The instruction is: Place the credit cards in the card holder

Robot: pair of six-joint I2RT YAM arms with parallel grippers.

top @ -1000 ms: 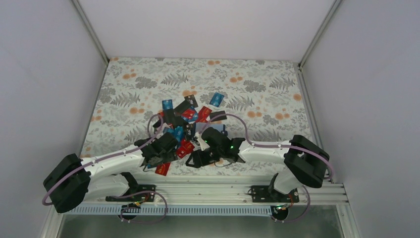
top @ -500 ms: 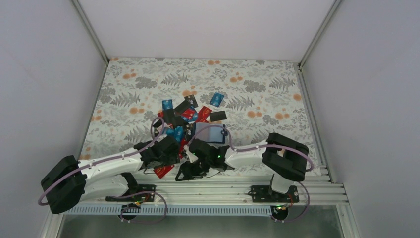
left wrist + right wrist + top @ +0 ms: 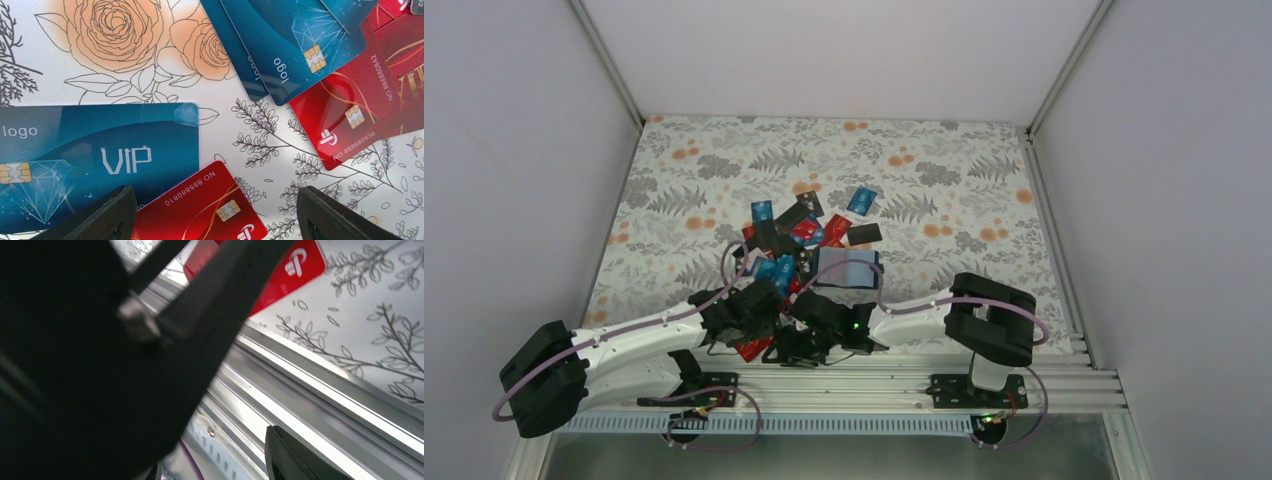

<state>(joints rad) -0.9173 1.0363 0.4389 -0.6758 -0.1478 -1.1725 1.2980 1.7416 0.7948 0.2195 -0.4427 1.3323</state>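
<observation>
A heap of red, blue and black credit cards [image 3: 789,245] lies mid-table. The card holder [image 3: 846,268] lies open at the heap's right edge, its lighter blue inside up. My left gripper [image 3: 746,318] is open low over the heap's near side. In the left wrist view [image 3: 215,215] its fingers straddle a red card [image 3: 205,207] that overlaps a blue VIP card [image 3: 100,155]. My right gripper [image 3: 786,348] is open and empty just right of it, by the near rail. In the right wrist view [image 3: 220,465] one finger [image 3: 295,455] shows and a dark blurred part hides the other side.
More blue cards [image 3: 295,45] and another red card [image 3: 350,110] lie beyond the left fingers. The aluminium rail [image 3: 320,410] runs under the right gripper, with a red card [image 3: 290,275] just past it. The two grippers are close together. White walls enclose the floral table [image 3: 684,180].
My right arm has swung left and back toward the near rail, uncovering the rest of the card holder. My left gripper has shifted slightly toward the near side.
</observation>
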